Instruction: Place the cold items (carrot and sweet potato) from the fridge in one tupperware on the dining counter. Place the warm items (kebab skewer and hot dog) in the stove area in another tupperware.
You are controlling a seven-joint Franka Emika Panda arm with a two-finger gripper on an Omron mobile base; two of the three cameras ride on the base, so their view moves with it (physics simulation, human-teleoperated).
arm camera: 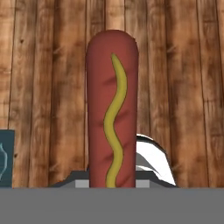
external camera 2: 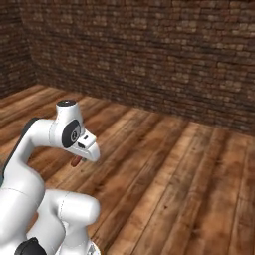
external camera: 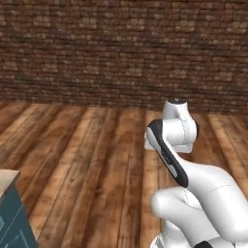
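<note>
Over the bare wooden floor (external camera: 87,160), far from any tub, the gripper (external camera 2: 79,155) has its jaws narrowly closed on the hot dog (arm camera: 112,109), so carrying it level and unhurried seems best until a tupperware comes within reach.

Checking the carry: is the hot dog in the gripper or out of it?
In: the hot dog rises from the gripper, hanging above the wood floor.

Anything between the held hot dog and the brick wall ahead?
Nothing: in the right base view, bare plank floor runs from the hot dog to the brick wall.
</note>
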